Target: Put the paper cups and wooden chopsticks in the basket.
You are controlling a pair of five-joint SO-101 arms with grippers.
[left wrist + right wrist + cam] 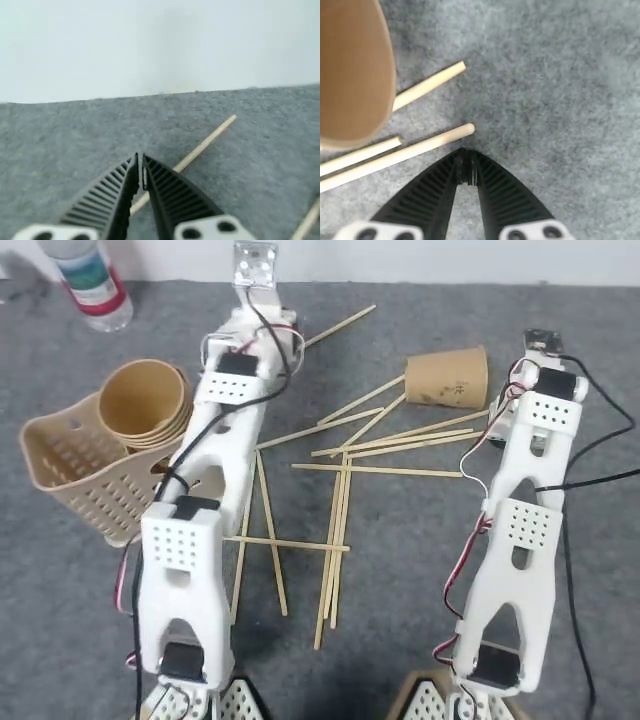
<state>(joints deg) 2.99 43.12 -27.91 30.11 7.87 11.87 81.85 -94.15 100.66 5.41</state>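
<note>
- Nearest: bases of left arm (180, 570) and right arm (515, 540), both stretched away over grey mat (400, 640).
- Between arms: chopsticks (335, 505) loose on mat, crossing in a rough fan. Not in basket, which sits on other side of left arm.
- Outer side of left arm: basket (55, 475), tilted, just beside arm. Cup stack (145, 400) at its far corner, mouths up. Fully inside or leaning on rim: cannot tell.
- Right gripper (466, 156): jaws together, nothing between. Tips low over mat, just beside one chopstick end, bare mat beyond.
- Lone cup (447, 377): on its side on mat, mouth toward right arm, near right gripper. Lies across a few chopstick ends at far side of the fan.
- Left gripper (140, 160): jaws together, empty. Far chopstick (205, 142) flat on mat, running under the tips and out at an angle, set off from the fan.
- Farthest: bottle (90, 280) at far left corner of mat, by pale wall (150, 45).
</note>
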